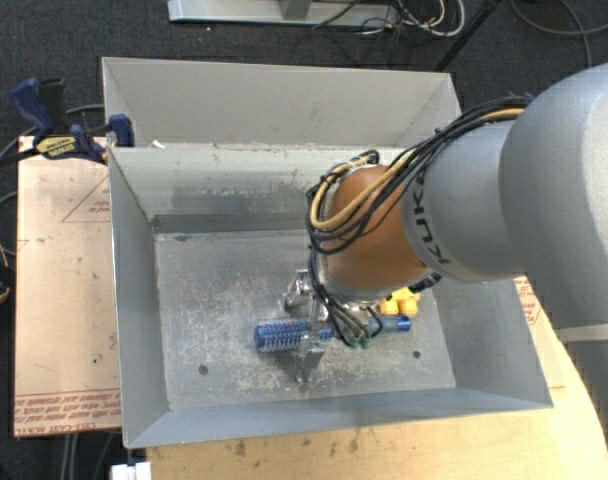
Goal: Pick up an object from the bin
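My gripper [306, 353] reaches down to the bin floor near the front middle, below the orange wrist cover. A blue ridged, comb-like thing [282, 335] lies flat with its ridged part just left of it and touches the gripper's metal parts. Whether a finger sits on each side of it cannot be made out. A yellow thing lies to the right, behind what looks like the blue thing's other end, partly hidden under the wrist. A small green bit [356, 341] peeks out beside the gripper body.
The arm and its cables cover the right half of the bin. The bare grey floor stretches to the left and back of the blue thing, scuffed and scratched.
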Controlling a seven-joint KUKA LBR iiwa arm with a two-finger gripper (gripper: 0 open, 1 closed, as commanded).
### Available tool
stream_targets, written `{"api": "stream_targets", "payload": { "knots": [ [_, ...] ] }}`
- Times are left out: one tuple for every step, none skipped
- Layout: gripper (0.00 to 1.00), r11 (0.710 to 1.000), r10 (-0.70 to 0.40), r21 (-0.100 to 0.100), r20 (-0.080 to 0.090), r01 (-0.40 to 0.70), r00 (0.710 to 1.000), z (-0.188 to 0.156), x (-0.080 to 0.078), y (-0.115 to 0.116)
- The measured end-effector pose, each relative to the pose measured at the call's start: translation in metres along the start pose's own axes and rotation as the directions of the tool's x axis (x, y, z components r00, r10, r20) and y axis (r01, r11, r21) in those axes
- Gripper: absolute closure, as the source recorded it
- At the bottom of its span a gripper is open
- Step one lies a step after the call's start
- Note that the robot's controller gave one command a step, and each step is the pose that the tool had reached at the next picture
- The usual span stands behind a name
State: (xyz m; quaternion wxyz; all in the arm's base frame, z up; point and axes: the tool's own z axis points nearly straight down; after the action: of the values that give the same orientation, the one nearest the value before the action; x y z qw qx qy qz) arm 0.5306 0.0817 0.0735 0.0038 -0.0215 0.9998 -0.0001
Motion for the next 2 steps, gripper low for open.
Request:
{"api": "stream_targets", "payload": {
  "knots": [
    [0.00,1.000,0.002,0.000,-0.005,-0.002,1.000,-0.0022,-0.0017,-0.0002],
    [1.00,1.000,0.001,-0.003,0.002,-0.001,1.000,-0.0046,-0.0037,0.0008]
  ]
}}
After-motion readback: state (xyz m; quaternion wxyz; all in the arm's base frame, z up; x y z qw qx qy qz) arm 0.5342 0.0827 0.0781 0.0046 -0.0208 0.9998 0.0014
